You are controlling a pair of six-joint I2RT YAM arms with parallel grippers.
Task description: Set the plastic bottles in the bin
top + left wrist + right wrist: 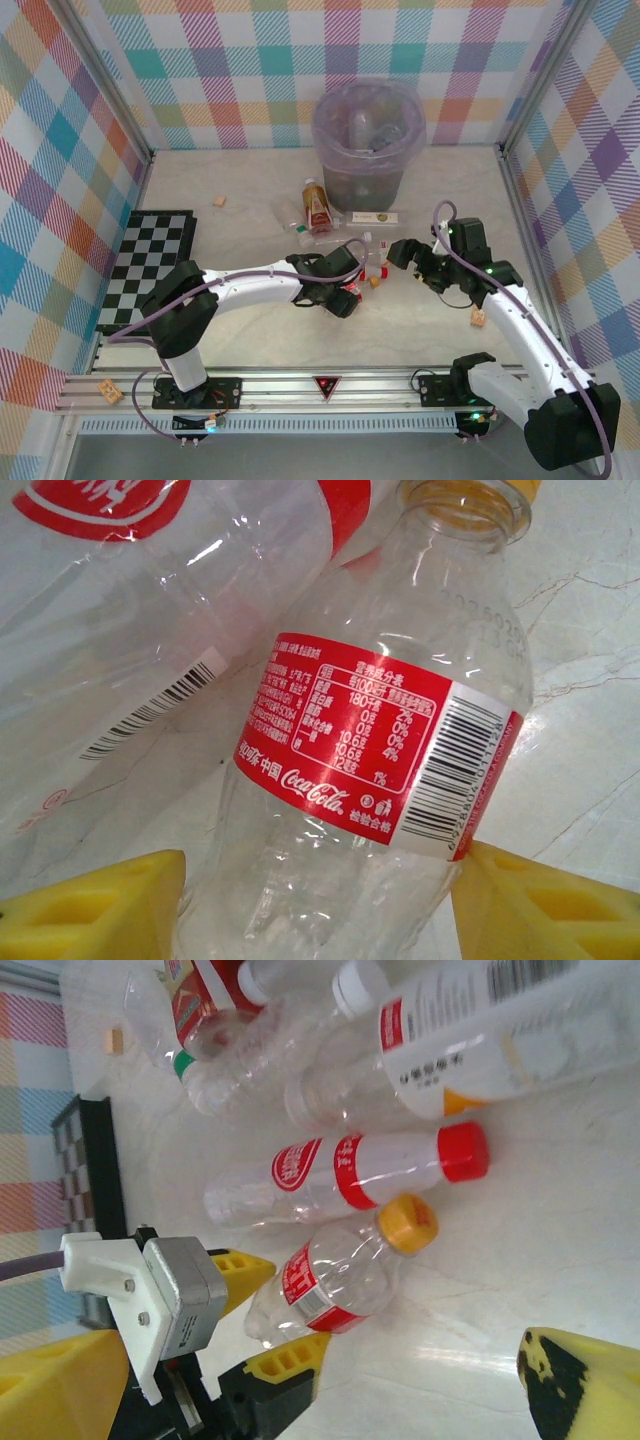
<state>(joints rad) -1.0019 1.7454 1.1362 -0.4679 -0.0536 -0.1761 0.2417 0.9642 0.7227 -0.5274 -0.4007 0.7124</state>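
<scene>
Left gripper (320,905) is down at the table (590,730) and it is around the yellow-capped bottle (370,730), not yet gripping it. One of the yellow fingers (100,910) sits at each side of the clear body, low near the base. That's not a grasp yet, with the bottle lying on its side and its cap pointing away from the wrist.

Just beside it, on the left of the gripper, lies the red-capped bottle (350,1175). It's clear with a red label and runs roughly parallel to the yellow-capped one.

Out past the cap end, near but apart, the right gripper (412,266) hangs released, its fingers spread wide with nothing between them. Behind that gripper, beside its arm, a small cork block (478,318) sits on the table.

Going farther out from the left gripper, the white-labelled bottle (375,217) lies crosswise. Just left of it is a small heap with the brown bottle (317,205), red label up.

Straight beyond those, well apart from both grippers, the bin (325,130) stands upright near the back wall. Clear bottles show inside it.

Well off to the left, alongside the left arm, lies the chessboard (150,265).
</scene>
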